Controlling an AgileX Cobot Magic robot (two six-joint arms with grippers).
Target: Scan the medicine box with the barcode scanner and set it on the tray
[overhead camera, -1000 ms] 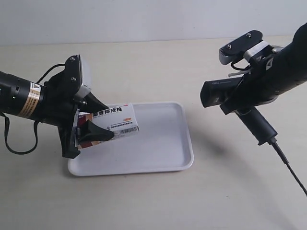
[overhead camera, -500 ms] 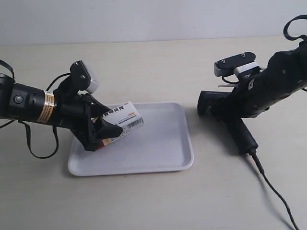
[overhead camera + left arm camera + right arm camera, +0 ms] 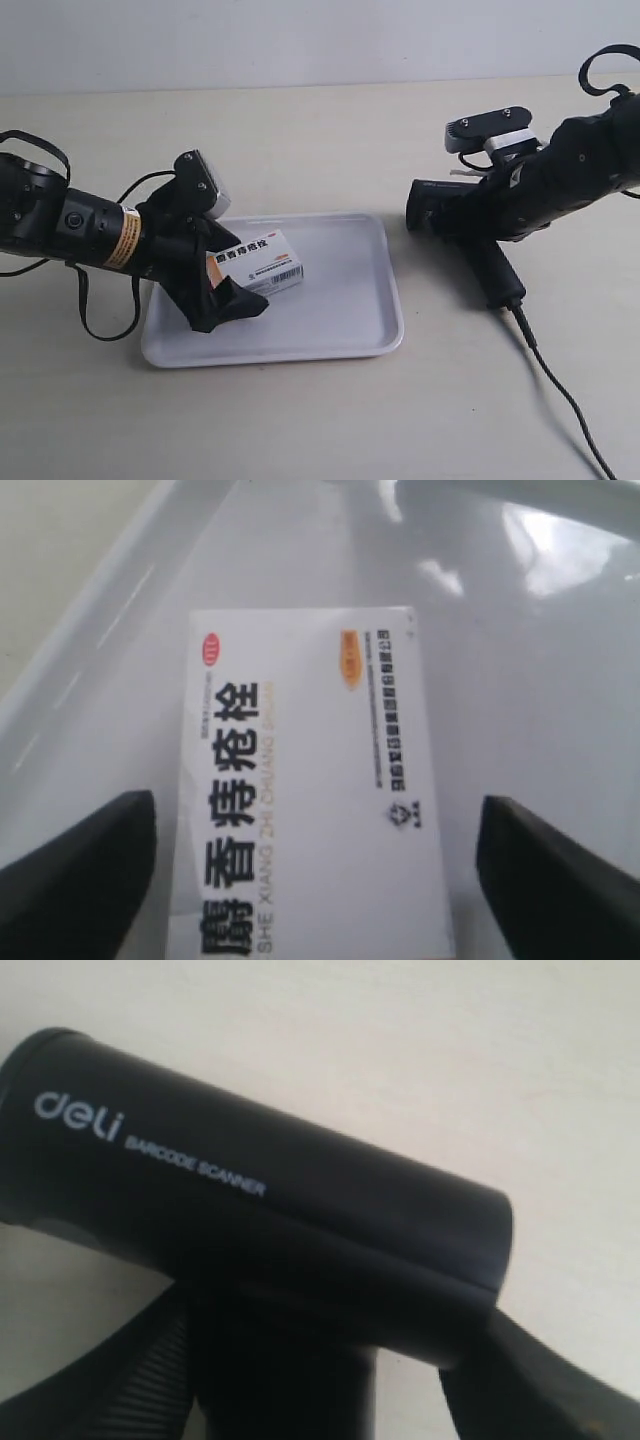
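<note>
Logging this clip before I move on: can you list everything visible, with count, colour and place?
medicine box: one, white with black characters, lying in the tray between the left fingers
tray: one, white, on the table
barcode scanner: one, black, down at the table, held by the right arm
cable: one, black, trailing from the scanner handle
table: one, beige
left gripper: one, black, fingers apart either side of the box
right gripper: one, black, around the scanner

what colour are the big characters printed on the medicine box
Black, on the white face of the medicine box; the left wrist view shows them best.
</note>
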